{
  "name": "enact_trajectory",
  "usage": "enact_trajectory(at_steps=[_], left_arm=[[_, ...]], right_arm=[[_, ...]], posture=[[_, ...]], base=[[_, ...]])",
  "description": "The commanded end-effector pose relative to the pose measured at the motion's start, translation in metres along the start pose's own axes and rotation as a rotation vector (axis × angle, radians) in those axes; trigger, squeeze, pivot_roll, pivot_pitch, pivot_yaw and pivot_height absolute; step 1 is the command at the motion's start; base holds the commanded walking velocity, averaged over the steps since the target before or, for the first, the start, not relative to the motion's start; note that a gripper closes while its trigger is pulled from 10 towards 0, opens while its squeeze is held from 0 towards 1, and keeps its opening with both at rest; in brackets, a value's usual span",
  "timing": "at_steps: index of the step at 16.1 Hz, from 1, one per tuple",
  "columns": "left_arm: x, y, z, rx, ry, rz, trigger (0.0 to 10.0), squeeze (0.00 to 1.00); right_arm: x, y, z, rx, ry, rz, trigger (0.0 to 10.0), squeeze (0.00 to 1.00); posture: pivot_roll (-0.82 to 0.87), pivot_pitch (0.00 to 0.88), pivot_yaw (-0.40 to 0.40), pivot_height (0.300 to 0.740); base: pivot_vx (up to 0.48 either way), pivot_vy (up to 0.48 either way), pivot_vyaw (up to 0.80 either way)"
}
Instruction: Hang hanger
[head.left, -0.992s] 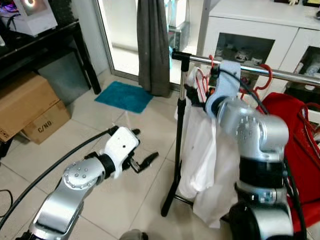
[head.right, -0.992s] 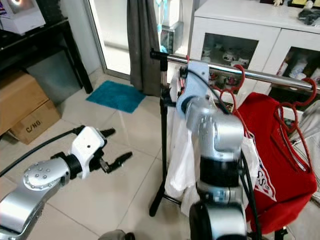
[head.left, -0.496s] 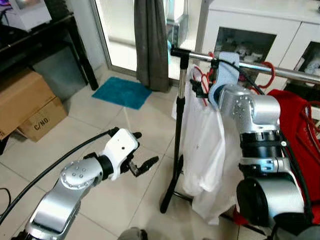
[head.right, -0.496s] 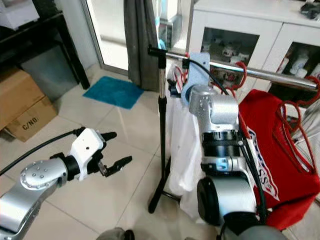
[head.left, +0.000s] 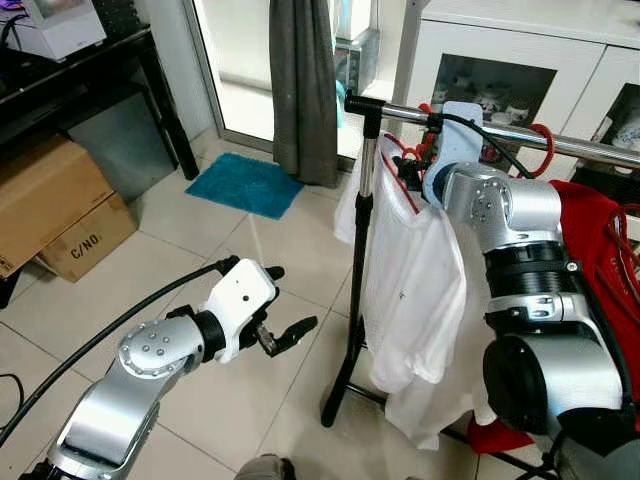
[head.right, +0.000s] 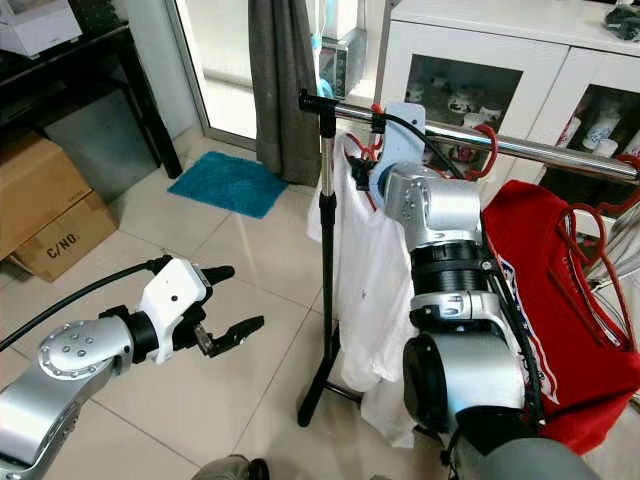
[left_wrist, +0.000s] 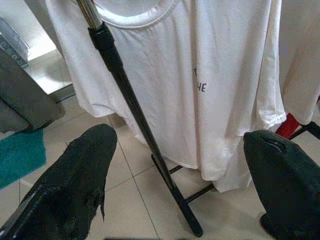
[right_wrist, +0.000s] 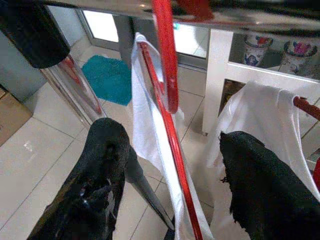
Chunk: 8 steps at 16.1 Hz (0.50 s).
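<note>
From the head views, a red hanger (head.right: 372, 160) carrying a white shirt (head.left: 410, 290) hangs on the rail (head.left: 520, 133). A red shirt (head.right: 560, 320) crowds beside it.

Left wrist view: left gripper (left_wrist: 182, 187), fingers spread, faces the rack's pole (left_wrist: 135, 120).

Right wrist view: right gripper (right_wrist: 172, 170), fingers spread either side of the hanger.

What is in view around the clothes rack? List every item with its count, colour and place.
clothes rail: one, chrome, on a black upright pole
hangers: several, red, hooked on the rail, one carrying the white T-shirt
white garments: two, hanging at the pole end of the rail
red garment: one, further along the rail
curtain: one, dark grey, at the glass door
mat: one, teal, on the tiles by the door
cardboard boxes: two, brown, under the black table
cabinet: one, white, behind the rail
left gripper: jaws open, high over the floor
right gripper: jaws open, either side of a hanger
</note>
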<state>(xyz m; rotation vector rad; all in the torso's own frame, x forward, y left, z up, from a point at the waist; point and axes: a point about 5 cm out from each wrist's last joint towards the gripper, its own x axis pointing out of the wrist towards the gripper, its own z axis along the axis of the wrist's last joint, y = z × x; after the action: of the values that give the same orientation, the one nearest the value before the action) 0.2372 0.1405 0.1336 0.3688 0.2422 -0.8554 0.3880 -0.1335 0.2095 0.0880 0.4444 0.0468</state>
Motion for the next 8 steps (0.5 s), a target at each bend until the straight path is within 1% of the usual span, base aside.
enact_trajectory(at_steps=[1, 8], left_arm=[[0.0009, 0.0006, -0.0003, 0.003, 0.006, -0.012, 10.0, 0.59], [0.0029, -0.0030, -0.0003, 0.002, 0.007, -0.018, 10.0, 0.59]], right_arm=[[-0.0001, 0.0017, 0.0046, 0.006, -0.009, 0.011, 0.0, 0.00], [0.0085, 0.0005, -0.0012, -0.024, 0.028, 0.002, 0.0, 0.00]], posture=[[0.06, 0.018, 0.059, 0.740], [0.06, 0.017, 0.053, 0.740]], base=[[0.000, 0.000, 0.00], [0.000, 0.000, 0.00]])
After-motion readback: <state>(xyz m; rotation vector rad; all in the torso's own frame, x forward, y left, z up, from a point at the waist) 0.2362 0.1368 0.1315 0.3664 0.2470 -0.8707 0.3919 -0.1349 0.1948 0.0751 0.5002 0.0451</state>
